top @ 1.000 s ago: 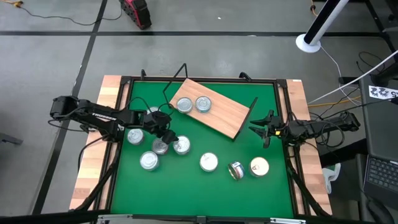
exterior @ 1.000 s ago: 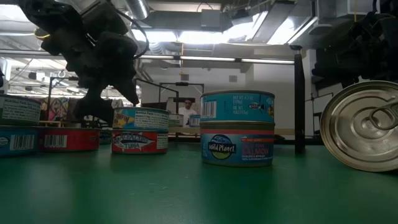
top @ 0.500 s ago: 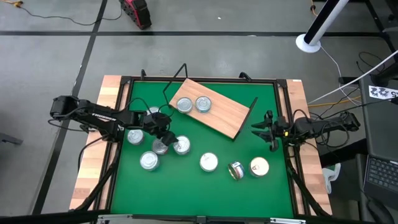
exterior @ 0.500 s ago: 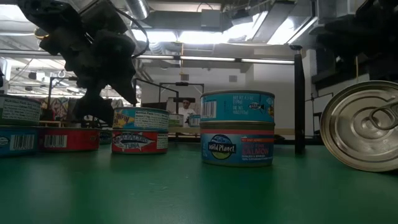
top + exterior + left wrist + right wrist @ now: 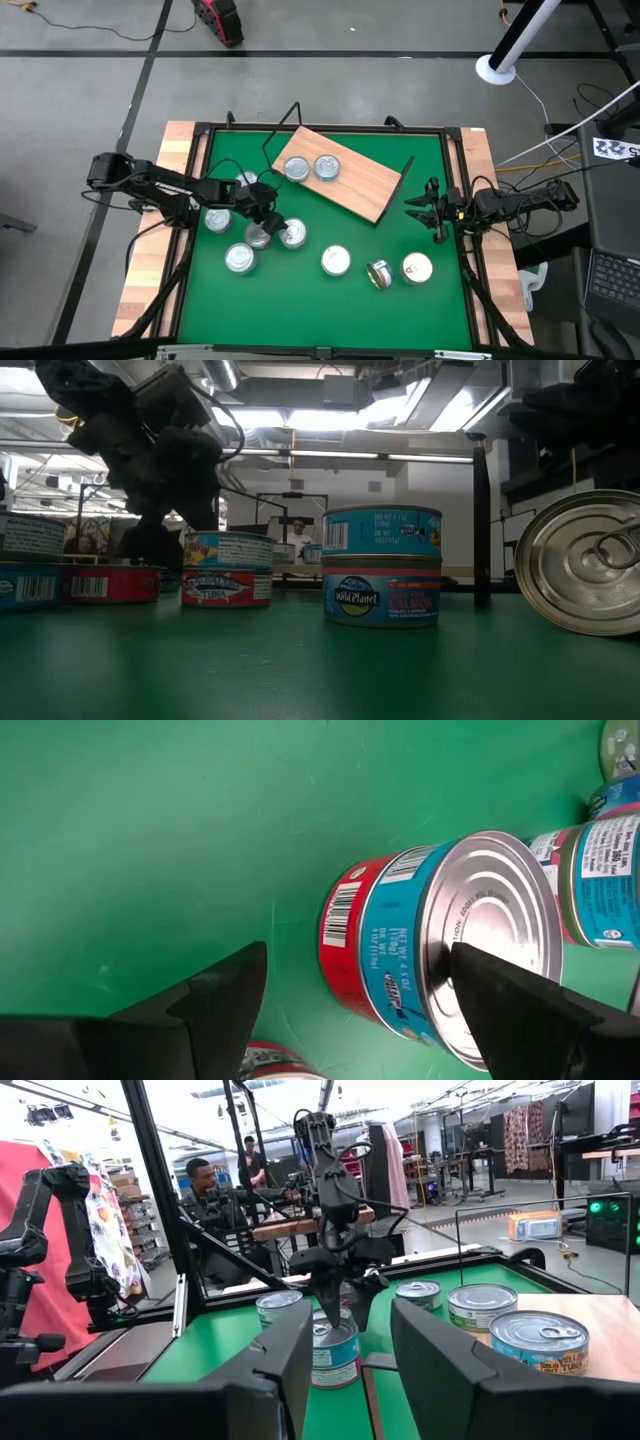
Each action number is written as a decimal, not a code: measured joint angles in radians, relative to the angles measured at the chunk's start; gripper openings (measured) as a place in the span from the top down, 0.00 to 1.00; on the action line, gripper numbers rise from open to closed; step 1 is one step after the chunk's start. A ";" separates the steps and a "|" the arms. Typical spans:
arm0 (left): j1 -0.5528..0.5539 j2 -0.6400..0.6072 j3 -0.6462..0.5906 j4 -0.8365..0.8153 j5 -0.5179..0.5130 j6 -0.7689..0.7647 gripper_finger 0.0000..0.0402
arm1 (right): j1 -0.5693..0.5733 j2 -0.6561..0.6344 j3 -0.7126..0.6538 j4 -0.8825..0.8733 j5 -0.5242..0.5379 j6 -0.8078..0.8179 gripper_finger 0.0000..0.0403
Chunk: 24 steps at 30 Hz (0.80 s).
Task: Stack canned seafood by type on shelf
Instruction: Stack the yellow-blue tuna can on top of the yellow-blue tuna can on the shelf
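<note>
Left pincer (image 5: 268, 218) lower now, spread wide around stacked tin (image 5: 259, 236); right pincer (image 5: 428, 208), part-spread and empty, higher now.

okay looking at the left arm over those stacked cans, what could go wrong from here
The left end effector, open, hangs over a two-can stack; closing off-centre could slide the top can off. Neighbouring cans crowd it, so a finger might knock one. One can lies on its side and could roll if bumped.

Left gripper (image 5: 268, 216) low over the mat, fingers spread wide; right gripper (image 5: 425, 208) waits, fingers parted.
</note>
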 joint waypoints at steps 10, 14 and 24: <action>0.000 0.002 0.000 0.008 0.033 -0.031 0.43 | 0.000 0.000 0.000 -0.009 0.000 -0.001 0.66; 0.000 0.003 0.000 0.030 0.053 -0.047 0.56 | 0.000 0.000 0.000 -0.027 0.000 -0.001 0.66; 0.003 0.003 -0.001 0.056 0.085 -0.067 0.85 | 0.000 0.000 0.000 -0.036 0.000 -0.001 0.66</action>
